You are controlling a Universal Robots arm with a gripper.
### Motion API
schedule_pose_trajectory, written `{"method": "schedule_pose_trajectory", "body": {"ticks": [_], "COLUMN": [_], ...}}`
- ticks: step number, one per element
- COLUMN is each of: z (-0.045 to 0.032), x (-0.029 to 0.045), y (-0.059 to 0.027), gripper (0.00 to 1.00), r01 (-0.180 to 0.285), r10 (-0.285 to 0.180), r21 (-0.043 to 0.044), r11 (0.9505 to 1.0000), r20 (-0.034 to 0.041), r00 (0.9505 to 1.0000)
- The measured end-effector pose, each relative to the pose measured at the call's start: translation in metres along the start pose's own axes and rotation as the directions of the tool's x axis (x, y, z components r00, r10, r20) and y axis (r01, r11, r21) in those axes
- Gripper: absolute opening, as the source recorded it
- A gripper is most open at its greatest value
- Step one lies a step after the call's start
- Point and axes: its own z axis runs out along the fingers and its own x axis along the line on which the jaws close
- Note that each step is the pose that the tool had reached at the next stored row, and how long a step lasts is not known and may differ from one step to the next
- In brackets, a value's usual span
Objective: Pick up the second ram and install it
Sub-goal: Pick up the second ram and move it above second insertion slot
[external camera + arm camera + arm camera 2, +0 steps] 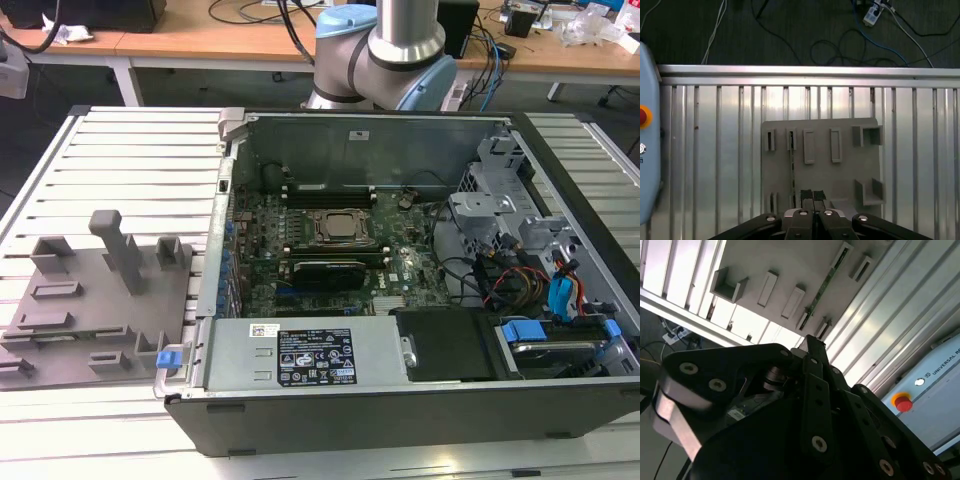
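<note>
Exterior surface: slatted metal counter [130,160] bears an open computer case [400,425], from centre to the exterior view's right. A grey holder block [90,300] sits just beside it, on the exterior view's left.
Exterior room: arm [400,40] at upper centre, with a wooden desk [250,35] behind.
First wrist view: the second ram [791,165] stands on edge in a holder block slot. The pincer [812,194] is clenched on nothing, near its end.
First wrist edges: bare slats surround the block, and the counter's rim meets a dark floor [790,35].
Second wrist view: the second ram [822,287] lies beyond the pincer's tip, apart.

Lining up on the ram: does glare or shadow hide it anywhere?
First wrist view: glare on the table beside the holder, ram edge-on but visible. Second wrist view: table slats washed bright, tool dark in the foreground, ram unobscured.
</note>
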Motion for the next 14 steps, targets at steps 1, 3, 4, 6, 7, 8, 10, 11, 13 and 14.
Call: {"method": "schedule_pose_trajectory", "body": {"ticks": [1,3,4,6,7,8,10,11,13,14], "z": [0.0000,0.0000,0.0000,0.0000,0.0000,0.0000,0.0000,0.0000,0.0000,0.0000], "x": [0.0000,0.0000,0.0000,0.0000,0.0000,0.0000,0.0000,0.0000,0.0000,0.0000], "y": [0.0000,0.0000,0.0000,0.0000,0.0000,0.0000,0.0000,0.0000,0.0000,0.0000], "gripper": [0.11,0.11,0.11,0.11,0.11,0.11,0.11,0.11,0.11,0.11], "r01": [0.005,0.024,0.030,0.045,0.053,0.062,0.071,0.071,0.071,0.071], "r10": [-0.005,-0.024,-0.030,-0.045,-0.053,-0.062,-0.071,-0.071,-0.071,-0.071], "r21": [-0.0001,-0.0006,-0.0007,-0.0011,-0.0013,-0.0016,-0.0018,-0.0019,-0.0018,-0.0018], "r11": [1.0000,0.9997,0.9996,0.9990,0.9986,0.9981,0.9975,0.9975,0.9975,0.9974], "r20": [-0.0002,-0.0010,-0.0012,-0.0019,-0.0022,-0.0026,-0.0030,-0.0030,-0.0030,-0.0030], "r00": [1.0000,0.9997,0.9996,0.9990,0.9986,0.9981,0.9975,0.9975,0.9974,0.9974]}}
